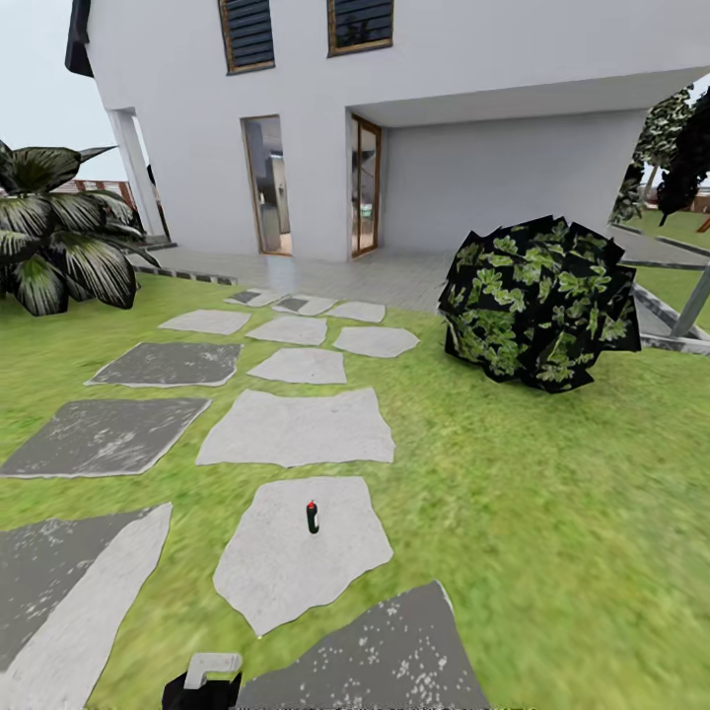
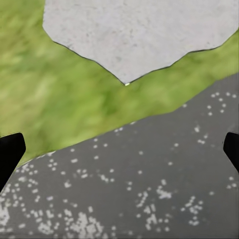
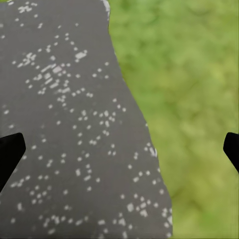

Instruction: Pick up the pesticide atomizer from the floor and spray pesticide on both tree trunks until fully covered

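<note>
The small dark pesticide atomizer with a red top [image 1: 313, 517] stands upright on a pale grey irregular paving stone [image 1: 286, 577] in the lower middle of the head view, untouched and well apart from both arms. At the bottom edge of that view, left of centre, a black and grey part of the left arm [image 1: 204, 680] just shows. In the left wrist view the left gripper [image 2: 119, 149] is spread wide with nothing between its black fingertips [image 2: 10, 152], hanging over a dark speckled paving stone [image 2: 139, 179] and green lawn [image 2: 55, 94]. The right gripper [image 3: 119, 149] is likewise released and empty over the same kind of dark stone and grass. By my reading the task has barely begun: the sprayer is not yet picked up, and no bare grey-brown trunk is in sight, so grasping, travelling to each tree and spraying all remain. A round dark leafy bush [image 1: 540, 301] sits right of centre before the white house [image 1: 444, 128].
</note>
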